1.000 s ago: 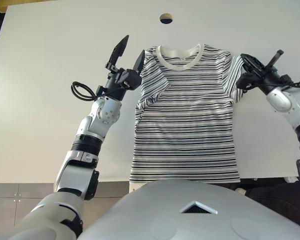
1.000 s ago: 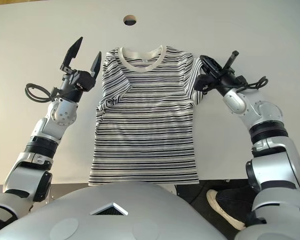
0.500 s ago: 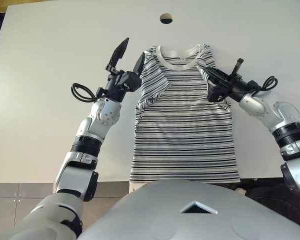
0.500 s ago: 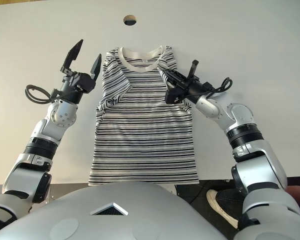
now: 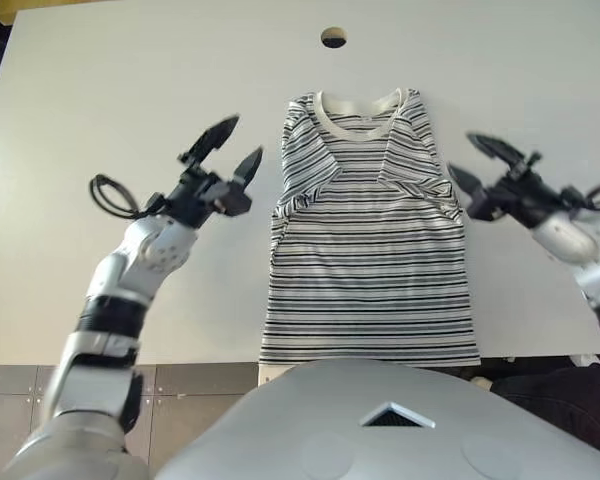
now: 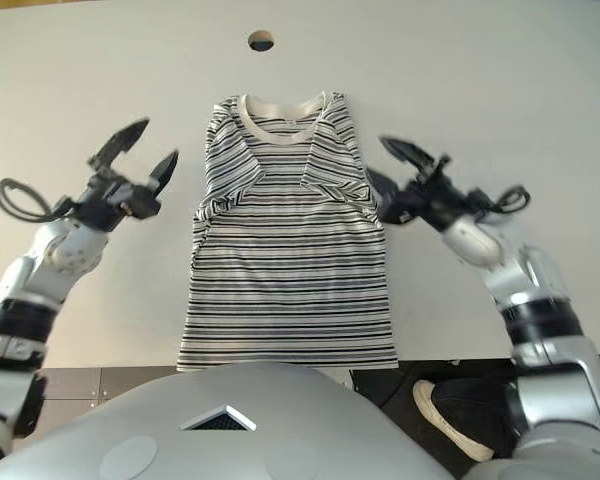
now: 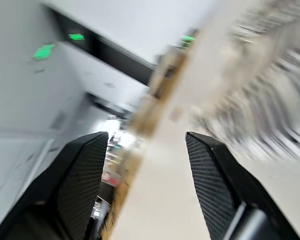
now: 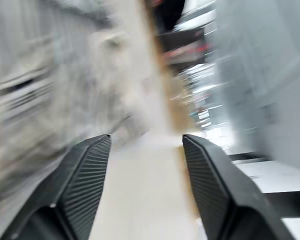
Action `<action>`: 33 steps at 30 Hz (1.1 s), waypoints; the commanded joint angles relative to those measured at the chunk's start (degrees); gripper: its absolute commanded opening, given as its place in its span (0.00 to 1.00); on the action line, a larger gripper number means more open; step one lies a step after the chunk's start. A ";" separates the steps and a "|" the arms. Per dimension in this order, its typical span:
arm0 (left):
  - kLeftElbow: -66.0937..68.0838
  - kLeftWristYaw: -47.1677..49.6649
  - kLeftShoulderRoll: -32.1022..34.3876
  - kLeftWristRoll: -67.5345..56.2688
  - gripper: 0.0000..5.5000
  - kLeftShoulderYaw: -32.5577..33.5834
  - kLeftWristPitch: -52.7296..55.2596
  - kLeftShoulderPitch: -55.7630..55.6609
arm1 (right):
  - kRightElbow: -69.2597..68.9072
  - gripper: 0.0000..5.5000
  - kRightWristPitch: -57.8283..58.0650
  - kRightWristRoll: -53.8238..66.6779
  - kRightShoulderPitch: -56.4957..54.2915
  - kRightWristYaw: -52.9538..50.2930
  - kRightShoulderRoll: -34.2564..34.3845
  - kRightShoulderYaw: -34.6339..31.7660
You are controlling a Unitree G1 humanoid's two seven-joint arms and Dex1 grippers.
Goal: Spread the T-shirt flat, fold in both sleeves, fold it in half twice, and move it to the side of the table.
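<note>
Left gripper (image 5: 238,142) and right gripper (image 5: 467,157) are hovering spread wide, holding nothing.
T-shirt (image 5: 370,270) is lying on the table (image 5: 100,60) between them, both sleeves folded in.

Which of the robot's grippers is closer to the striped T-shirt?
Right. The right gripper hangs open just beside the T-shirt, at its right edge; the left gripper is open farther off its left side.
</note>
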 commanded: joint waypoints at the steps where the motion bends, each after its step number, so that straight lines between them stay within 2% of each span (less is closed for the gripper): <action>1: -5.00 -10.22 11.54 -1.87 0.55 -0.12 -3.53 9.87 | -13.30 0.50 3.76 1.33 17.51 7.13 -8.49 -3.83; 4: -12.95 -19.52 18.19 -9.69 0.63 -0.44 -3.91 15.08 | -26.66 0.50 8.56 1.98 31.62 12.03 -13.05 -11.65; 9: -19.19 -27.97 19.85 -11.62 0.63 -3.39 -1.73 21.12 | -31.98 0.50 11.80 1.61 36.16 18.74 -15.11 -14.55; 12: -24.12 -32.44 20.60 -13.36 0.63 -6.65 -2.30 24.70 | -35.18 0.50 11.41 2.99 36.16 22.93 -16.49 -15.23; 16: -29.17 -37.94 21.25 -16.81 0.63 -9.38 -2.49 23.59 | -37.91 0.50 11.09 4.94 33.91 28.68 -18.82 -16.43; 22: -29.64 -43.28 20.10 -17.58 0.63 -11.30 -3.22 20.50 | -38.43 0.50 9.13 4.31 31.50 34.90 -19.17 -13.61; 33: -29.68 -45.86 18.30 -18.90 0.63 -12.12 -4.17 17.58 | -41.64 0.50 8.15 5.99 33.90 39.19 -18.73 -13.61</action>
